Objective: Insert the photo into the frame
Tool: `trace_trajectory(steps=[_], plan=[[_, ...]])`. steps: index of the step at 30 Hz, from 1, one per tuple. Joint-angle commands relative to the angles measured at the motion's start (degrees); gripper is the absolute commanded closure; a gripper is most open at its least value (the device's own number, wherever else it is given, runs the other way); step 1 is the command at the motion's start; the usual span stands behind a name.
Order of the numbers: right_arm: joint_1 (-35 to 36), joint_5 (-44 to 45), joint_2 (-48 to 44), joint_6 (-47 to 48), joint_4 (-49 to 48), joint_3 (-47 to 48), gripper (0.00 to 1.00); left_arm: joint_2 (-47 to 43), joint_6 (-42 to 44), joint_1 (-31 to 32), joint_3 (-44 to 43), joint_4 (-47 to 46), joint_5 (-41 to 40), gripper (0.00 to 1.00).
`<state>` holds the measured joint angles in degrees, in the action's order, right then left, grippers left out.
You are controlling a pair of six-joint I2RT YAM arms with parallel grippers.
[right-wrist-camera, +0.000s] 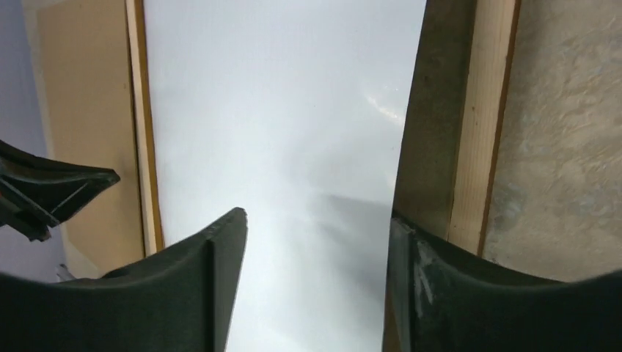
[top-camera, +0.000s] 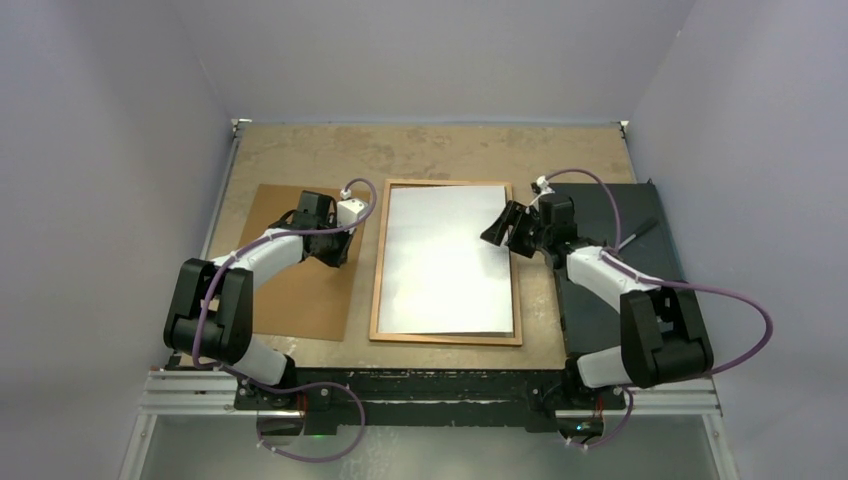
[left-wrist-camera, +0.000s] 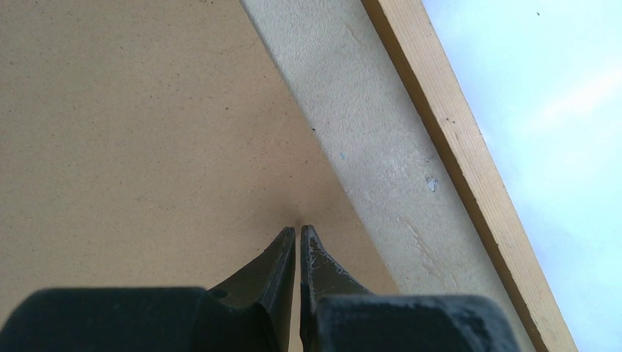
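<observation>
The frame lies flat at the table's middle. The photo lies inside it, plain whitish back up, with a narrow gap along the right rail. My right gripper is open and empty, low over the photo's right edge. In the right wrist view the photo fills the space between the open fingers, and the right rail runs beside one finger. My left gripper is shut and empty, with its tips low over the brown backing board. The frame's left rail and the photo show to its right.
The brown backing board lies left of the frame. A black rectangular slab lies right of the frame, under the right arm, with a thin dark stick on it. Grey walls enclose the table on three sides.
</observation>
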<state>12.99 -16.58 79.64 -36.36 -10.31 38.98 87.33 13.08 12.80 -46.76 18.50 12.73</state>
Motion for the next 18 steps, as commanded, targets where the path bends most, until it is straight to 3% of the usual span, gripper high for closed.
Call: trace_trajectory(steps=[1, 3, 4, 14, 18], plan=[[-0.07, 3.49, 1.39, 3.06, 5.01, 3.38, 0.23, -1.03, 0.95, -0.04, -1.40, -0.48, 1.33, 0.95], [-0.07, 5.83, 1.26, 3.85, 7.56, 4.19, 0.05, -1.07, 1.01, -0.01, -1.70, -0.36, 1.33, 0.95], [-0.07, 7.10, 1.04, 4.23, 8.98, 4.63, 0.02, -1.10, 1.01, -0.05, -1.82, -0.25, 1.33, 0.95], [0.91, 14.65, -2.52, 6.20, 15.58, 8.67, 0.01, -0.85, 1.07, -0.05, -2.59, 0.61, 1.05, 0.95], [6.87, 19.73, -4.34, 4.67, 16.06, 12.23, 0.01, -0.42, 1.22, -0.77, -6.79, 4.77, 0.17, 0.91]])
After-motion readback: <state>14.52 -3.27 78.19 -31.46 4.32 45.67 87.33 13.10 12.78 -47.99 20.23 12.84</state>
